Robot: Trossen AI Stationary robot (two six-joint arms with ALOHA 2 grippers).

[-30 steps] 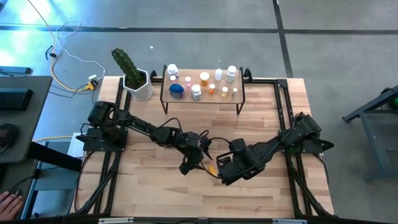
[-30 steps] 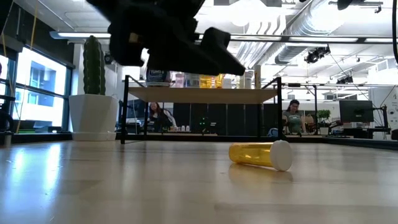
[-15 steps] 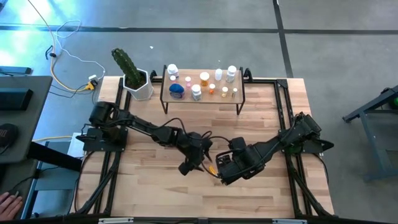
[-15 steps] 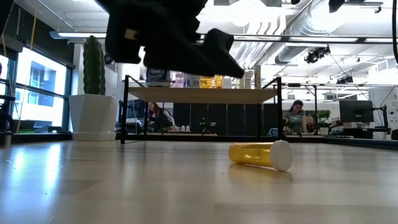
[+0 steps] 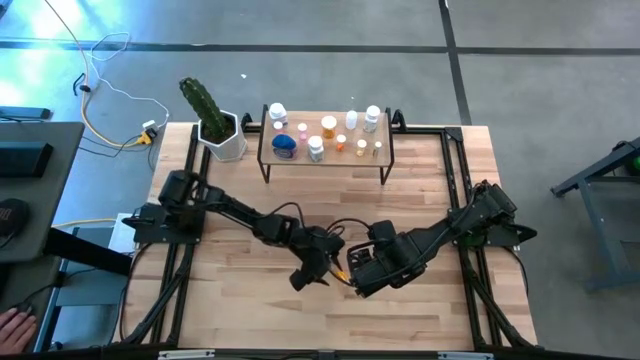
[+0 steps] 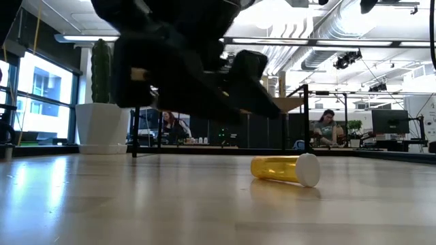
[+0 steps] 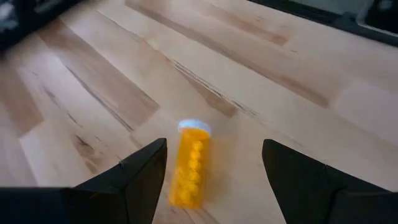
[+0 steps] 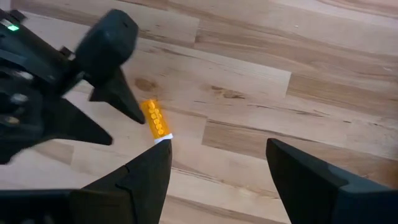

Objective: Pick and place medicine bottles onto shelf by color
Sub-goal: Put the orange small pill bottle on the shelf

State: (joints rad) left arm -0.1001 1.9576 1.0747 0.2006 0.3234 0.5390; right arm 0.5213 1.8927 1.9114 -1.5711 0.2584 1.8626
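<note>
An orange pill bottle (image 6: pixel 278 168) with a white cap (image 6: pixel 308 169) lies on its side on the table, also seen in the left wrist view (image 7: pixel 188 165) and the high view (image 5: pixel 341 269). My left gripper (image 7: pixel 215 144) is open and hovers just above it, a finger on either side, touching nothing. My right gripper (image 8: pixel 219 147) is open too and waits close by on the bottle's (image 8: pixel 155 119) right. The shelf (image 5: pixel 350 158) stands at the far edge and carries several white, blue, orange and pinkish bottles (image 5: pixel 285 143).
A white pot with a green cactus (image 5: pixel 222 135) stands left of the shelf. Black frame rails (image 5: pixel 462 200) run along the table's left and right sides. Bare wood (image 5: pixel 300 200) lies between the shelf and the grippers. People sit in the room beyond the table (image 6: pixel 320 126).
My left gripper has moved toward the table's near edge and come down over the orange bottle, staying open. The bottle and my right gripper have kept still.
</note>
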